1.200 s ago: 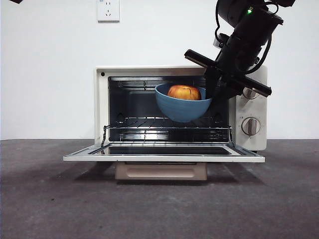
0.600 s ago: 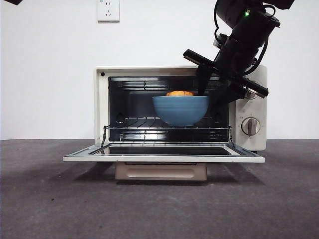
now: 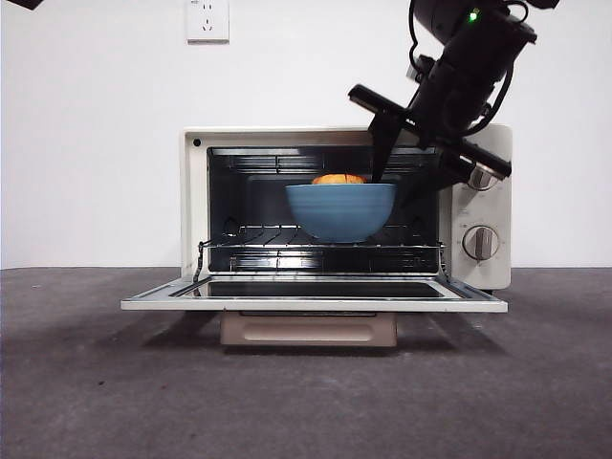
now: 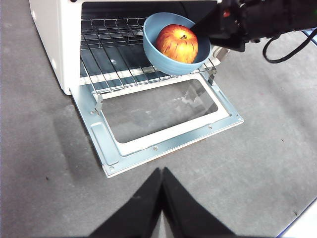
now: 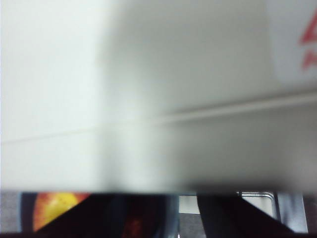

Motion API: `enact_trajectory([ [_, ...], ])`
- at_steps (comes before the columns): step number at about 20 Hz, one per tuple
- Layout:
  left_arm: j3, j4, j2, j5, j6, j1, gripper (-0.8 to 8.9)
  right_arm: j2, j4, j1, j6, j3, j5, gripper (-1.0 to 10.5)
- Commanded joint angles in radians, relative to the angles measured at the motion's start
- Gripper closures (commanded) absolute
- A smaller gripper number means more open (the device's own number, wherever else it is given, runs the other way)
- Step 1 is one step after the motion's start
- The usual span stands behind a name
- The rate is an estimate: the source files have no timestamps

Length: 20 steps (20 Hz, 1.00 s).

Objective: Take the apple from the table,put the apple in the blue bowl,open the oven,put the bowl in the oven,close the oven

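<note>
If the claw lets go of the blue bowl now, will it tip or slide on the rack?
Probably stable: the blue bowl looks level, wide and deep, low over the wire rack. The apple sits centred inside, likely keeping weight low. The right claw is letting go of the rim on one side, so releasing might rock it slightly; its rounded base could shift on wires.

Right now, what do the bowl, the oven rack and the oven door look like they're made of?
The bowl looks like matte blue ceramic or plastic: faint ridges, no shine, so I can't settle which. The rack is thin bright metal wire, probably chromed steel. The oven door seems to be a sheet-metal frame, with visible screws, around a glass pane. The right claw is letting go of the bowl's rim.
</note>
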Motion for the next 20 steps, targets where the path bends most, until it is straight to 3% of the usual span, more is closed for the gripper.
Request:
enact_trajectory([
  [1,0.008,0.008,0.006,0.003,0.009,-0.002,8.06,-0.027,-0.003,0.006,-0.019,0.026,0.002,7.5],
  [4,0.008,0.008,0.006,0.003,0.010,-0.002,8.06,-0.059,-0.020,0.006,-0.023,0.026,-0.027,7.5],
  [8,0.007,0.011,0.013,0.003,0.023,-0.002,8.07,-0.135,-0.098,0.012,-0.098,0.026,-0.061,7.5],
  [17,-0.208,0.337,0.189,0.003,-0.040,0.086,8.08,-0.513,-0.466,0.051,-0.467,0.025,-0.052,7.5],
  [20,-0.209,0.442,0.342,0.035,-0.052,0.111,8.08,-0.613,-0.583,0.051,-0.508,0.025,-0.051,7.5],
])
